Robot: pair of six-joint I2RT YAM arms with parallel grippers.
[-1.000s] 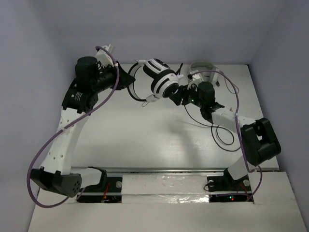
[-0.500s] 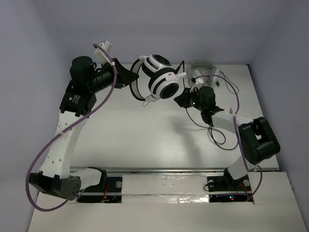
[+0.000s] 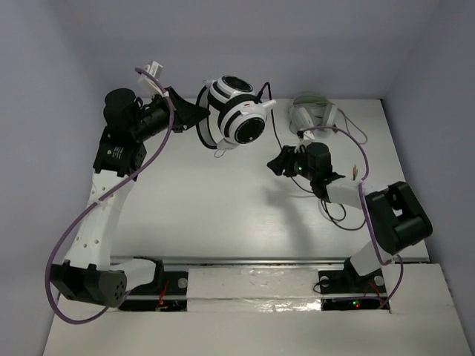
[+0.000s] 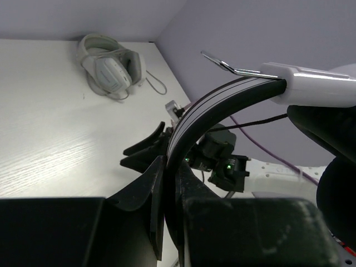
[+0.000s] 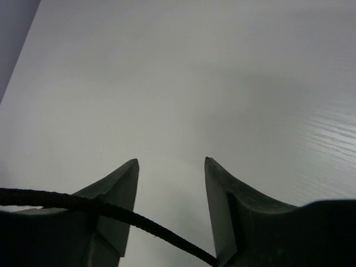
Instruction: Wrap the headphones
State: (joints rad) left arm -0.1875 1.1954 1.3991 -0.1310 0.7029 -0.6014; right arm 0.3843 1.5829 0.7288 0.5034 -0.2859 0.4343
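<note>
White desk [image 3: 223, 215], lilac walls: headphones [image 3: 236, 119] are held aloft over the far left-centre, not yet wrapped.

The headband [image 4: 222, 100] is clamped edge-on by the left fingers [image 3: 191, 117], with the ear cups [image 3: 245, 127] hanging free beyond them. The right fingers [image 3: 277, 161] are spread apart. The cable [image 5: 67, 201] is seen crossing low by them, unclamped, and is then lost in loose loops on the desk at the right. A pale grey headset [image 4: 111, 67] is left lying at the far right. The band is judged stiff and light, so it is a sound hold. The cable is judged thin, limp and slippery, best pinched close to the cup and kept taut; a snag at its plug end is a risk.
</note>
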